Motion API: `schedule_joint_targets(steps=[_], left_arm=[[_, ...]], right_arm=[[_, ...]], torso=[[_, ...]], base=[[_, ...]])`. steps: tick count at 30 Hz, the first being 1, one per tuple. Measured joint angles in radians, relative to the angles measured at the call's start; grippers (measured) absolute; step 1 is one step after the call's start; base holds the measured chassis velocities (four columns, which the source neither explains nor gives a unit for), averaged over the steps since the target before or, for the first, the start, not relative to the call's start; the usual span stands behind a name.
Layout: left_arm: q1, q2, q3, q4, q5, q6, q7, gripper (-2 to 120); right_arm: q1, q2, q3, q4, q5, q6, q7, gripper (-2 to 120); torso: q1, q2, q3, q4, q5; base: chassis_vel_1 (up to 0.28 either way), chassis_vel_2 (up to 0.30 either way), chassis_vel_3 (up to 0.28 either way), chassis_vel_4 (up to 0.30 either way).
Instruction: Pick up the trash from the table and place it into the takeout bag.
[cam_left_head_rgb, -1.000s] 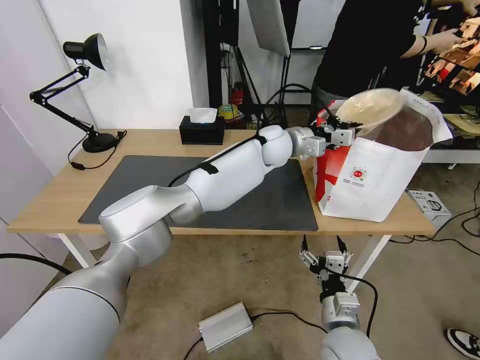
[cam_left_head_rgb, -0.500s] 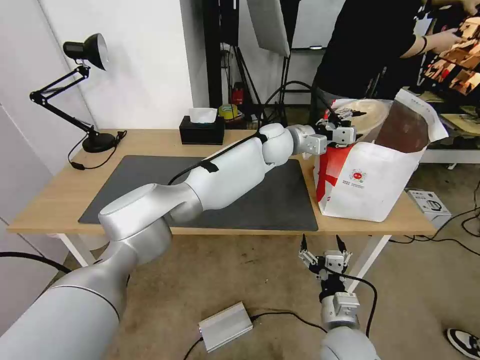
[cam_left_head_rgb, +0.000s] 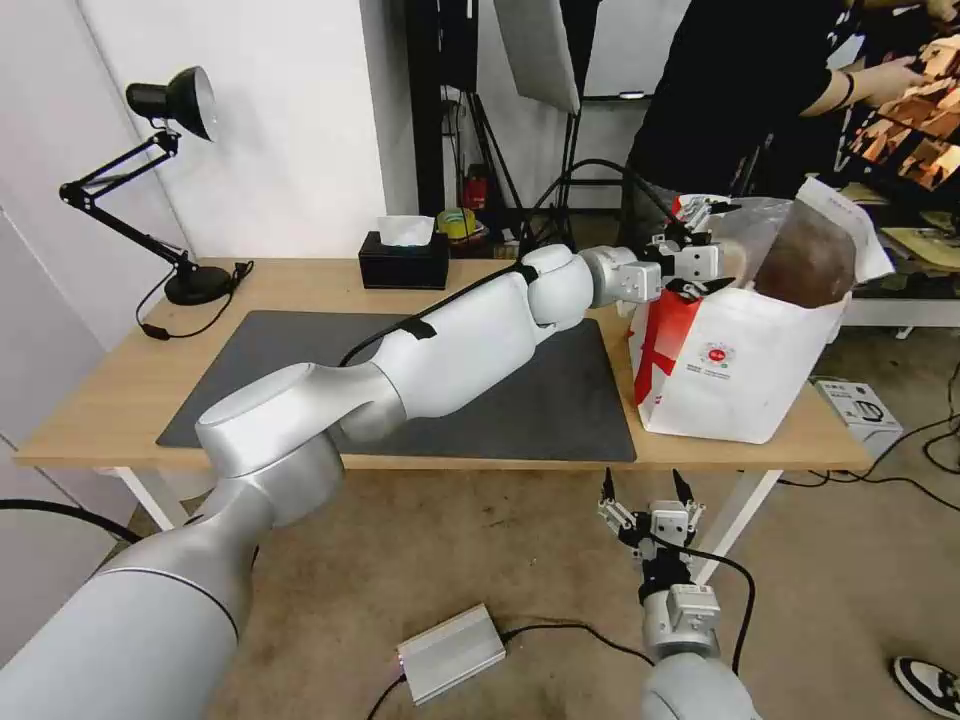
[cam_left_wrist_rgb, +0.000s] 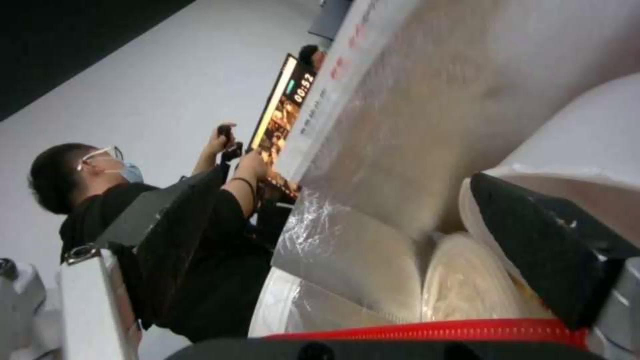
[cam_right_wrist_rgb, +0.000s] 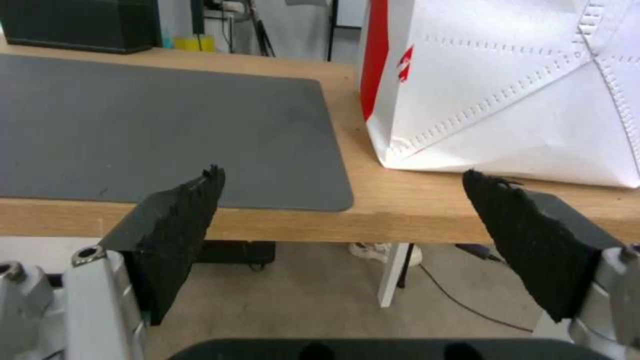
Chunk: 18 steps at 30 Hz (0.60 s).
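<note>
Head view: left claw (cam_left_head_rgb: 706, 247) spread wide over takeout bag (cam_left_head_rgb: 740, 370), beige bowl (cam_left_wrist_rgb: 467, 285) just beyond

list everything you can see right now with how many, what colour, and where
takeout bag: one, white and red, right end of the table
bowls: two, beige and white, inside the bag
table: one, light wood
mat: one, dark grey, middle of the table
tissue box: one, black, back edge
desk lamp: one, black, back left corner
left gripper: open, at the bag's mouth
right gripper: open, low, in front of the table
</note>
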Motion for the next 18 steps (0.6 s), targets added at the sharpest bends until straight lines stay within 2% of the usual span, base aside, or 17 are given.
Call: schedule_joint_targets(steps=[13, 18], left_arm=[[-0.014, 0.000, -0.009, -0.036, -0.043, 0.005, -0.004, 100], [-0.021, 0.001, -0.036, -0.056, -0.056, 0.009, -0.026, 100]], right_arm=[[0.010, -0.001, 0.000, -0.002, 0.000, -0.001, 0.000, 92], [0.011, -0.002, 0.001, -0.002, 0.001, -0.001, 0.000, 92]], torso=[[0.000, 0.000, 0.000, 0.0001, 0.0000], [0.000, 0.000, 0.000, 0.0001, 0.0000]], base=[[0.000, 0.000, 0.000, 0.000], [0.000, 0.000, 0.000, 0.000]])
